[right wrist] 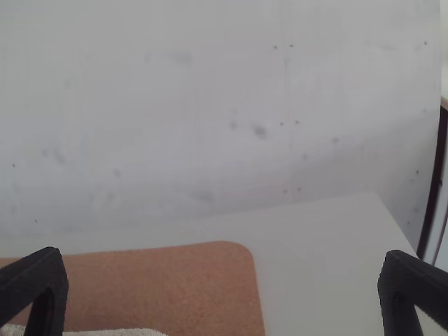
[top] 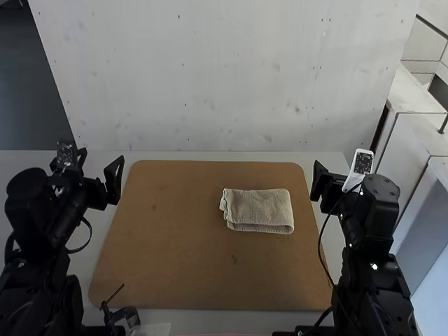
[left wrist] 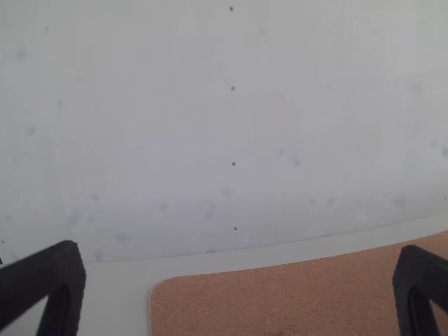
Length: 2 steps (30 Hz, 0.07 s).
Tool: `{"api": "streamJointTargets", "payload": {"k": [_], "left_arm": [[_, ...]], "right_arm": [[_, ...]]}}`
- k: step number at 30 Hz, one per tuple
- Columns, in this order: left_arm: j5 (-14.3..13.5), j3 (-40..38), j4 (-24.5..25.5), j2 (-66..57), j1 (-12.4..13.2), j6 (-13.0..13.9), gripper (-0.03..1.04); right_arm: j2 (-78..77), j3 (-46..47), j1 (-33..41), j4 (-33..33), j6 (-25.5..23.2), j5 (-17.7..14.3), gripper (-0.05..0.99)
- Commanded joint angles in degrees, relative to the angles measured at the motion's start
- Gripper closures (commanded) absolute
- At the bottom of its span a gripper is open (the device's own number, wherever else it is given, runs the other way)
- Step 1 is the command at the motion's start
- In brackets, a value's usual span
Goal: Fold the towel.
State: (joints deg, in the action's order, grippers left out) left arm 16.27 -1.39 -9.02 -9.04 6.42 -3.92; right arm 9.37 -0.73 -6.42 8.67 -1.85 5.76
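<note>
The beige towel point(top: 259, 210) lies folded into a compact rectangle on the right half of the brown board, its layered edges showing at the left end and along the near side. My left gripper point(top: 101, 183) is open off the board's left edge, well apart from the towel. My right gripper point(top: 318, 187) is open just past the board's right edge, a short way right of the towel. In the left wrist view the left gripper point(left wrist: 238, 287) has nothing between its fingers. In the right wrist view the right gripper point(right wrist: 224, 290) is wide apart, with a strip of towel point(right wrist: 105, 332) visible.
A brown board point(top: 175, 238) covers the middle of the pale table point(top: 245, 156). An upright white panel point(top: 224, 77) stands behind the table. A dark thin-armed object point(top: 120, 313) is at the near left edge, and a black cable hangs beside the right arm.
</note>
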Motion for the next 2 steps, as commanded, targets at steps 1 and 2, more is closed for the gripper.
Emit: {"api": "streamJointTargets", "payload": {"k": [1, 2], "left_arm": [[-0.63, 1.48, -0.39, 0.16, 0.35, -0.21, 0.02], [-0.63, 1.48, -0.39, 0.16, 0.35, -0.21, 0.02]], "right_arm": [[0.65, 0.82, 0.53, 0.47, 0.44, 0.39, -0.03], [0.65, 0.82, 0.44, 0.39, 0.44, 0.39, -0.03]]}}
